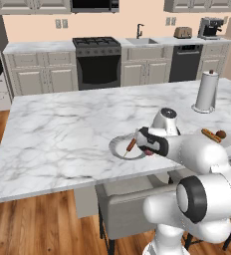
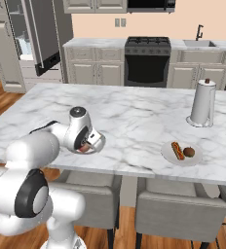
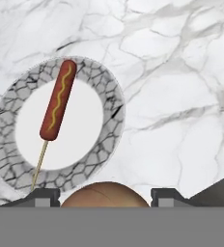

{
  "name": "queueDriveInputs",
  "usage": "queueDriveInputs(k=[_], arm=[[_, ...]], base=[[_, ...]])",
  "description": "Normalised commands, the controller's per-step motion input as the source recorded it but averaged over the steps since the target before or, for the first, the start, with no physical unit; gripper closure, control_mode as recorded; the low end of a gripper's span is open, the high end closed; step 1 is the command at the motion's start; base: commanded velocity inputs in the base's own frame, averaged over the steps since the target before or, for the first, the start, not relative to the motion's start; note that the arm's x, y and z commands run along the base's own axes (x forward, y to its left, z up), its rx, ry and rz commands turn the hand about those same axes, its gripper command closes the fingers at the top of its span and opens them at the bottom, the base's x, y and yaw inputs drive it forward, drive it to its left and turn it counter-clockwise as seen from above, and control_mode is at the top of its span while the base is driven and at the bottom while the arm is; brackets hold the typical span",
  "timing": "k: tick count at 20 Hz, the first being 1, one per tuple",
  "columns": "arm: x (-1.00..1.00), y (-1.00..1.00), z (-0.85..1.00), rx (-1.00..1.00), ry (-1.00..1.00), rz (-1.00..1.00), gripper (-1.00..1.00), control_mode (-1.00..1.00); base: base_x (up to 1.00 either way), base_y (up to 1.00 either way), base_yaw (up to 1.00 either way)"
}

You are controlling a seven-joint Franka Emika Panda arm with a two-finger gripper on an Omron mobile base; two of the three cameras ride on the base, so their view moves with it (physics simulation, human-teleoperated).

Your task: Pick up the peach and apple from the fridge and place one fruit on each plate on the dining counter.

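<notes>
**kitchenbot_fan:** Peach (image 3: 105, 194) is sitting right up against the lens, the gripper (image 3: 105, 200) fingers pinching it from both sides. Where's the near plate (image 3: 107, 99) lying from it?

**marble_mike:** Just ahead and a bit left in the hand view, on the dining counter (image 3: 181, 72). A corn dog (image 3: 59, 99) is lying lengthwise across it, so I'm guessing the bare right half is looking safest.
</notes>
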Motion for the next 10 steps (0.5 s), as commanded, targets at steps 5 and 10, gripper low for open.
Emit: queueDriveInputs(k=[5, 10], arm=[[0.32, 0.00, -0.02, 0.00, 0.00, 0.00, 1.00, -1.00], [0.12, 0.00, -0.40, 0.00, 0.02, 0.00, 1.00, -1.00]], base=[[0.00, 0.00, 0.00], [0.00, 0.00, 0.00]])
